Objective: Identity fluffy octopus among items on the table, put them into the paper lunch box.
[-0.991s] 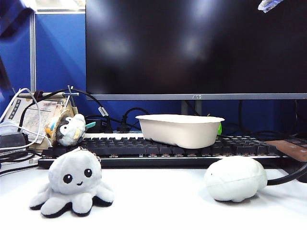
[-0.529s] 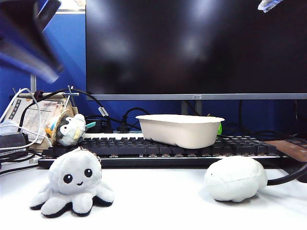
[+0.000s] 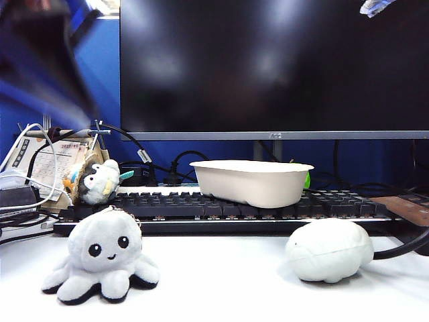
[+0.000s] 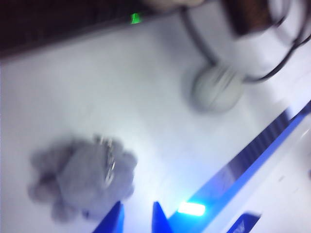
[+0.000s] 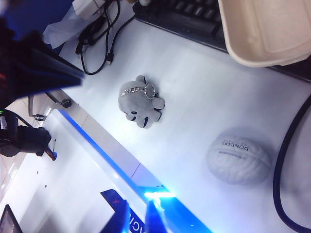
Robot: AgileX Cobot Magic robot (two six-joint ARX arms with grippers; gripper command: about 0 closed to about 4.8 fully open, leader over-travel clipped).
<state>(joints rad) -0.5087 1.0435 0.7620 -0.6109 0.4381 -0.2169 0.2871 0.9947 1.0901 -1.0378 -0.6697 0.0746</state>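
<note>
The fluffy octopus (image 3: 100,258), white with black bead eyes, sits upright on the table (image 3: 228,282) at front left. It also shows as a grey blur (image 4: 82,177) and from above (image 5: 141,102). The paper lunch box (image 3: 251,182) rests on a keyboard behind it, and its rim shows again (image 5: 269,29). My left gripper (image 4: 137,219) hovers above the table beside the octopus, tips slightly apart, open and empty. Its arm is a dark blur (image 3: 40,60) at upper left. My right gripper (image 5: 137,219) hangs high over the table's front edge, open, holding nothing.
An eyeless white brain-shaped lump (image 3: 328,249) lies at front right, (image 5: 239,156). A small grey and white plush (image 3: 100,182) sits at back left by cables and papers. A black keyboard (image 3: 167,204) and a large monitor (image 3: 268,67) stand behind. A thick black cable (image 5: 286,160) runs past the lump.
The left arm has swung into the exterior view at upper left, growing larger and lower. The octopus, lunch box and lump have not moved.
</note>
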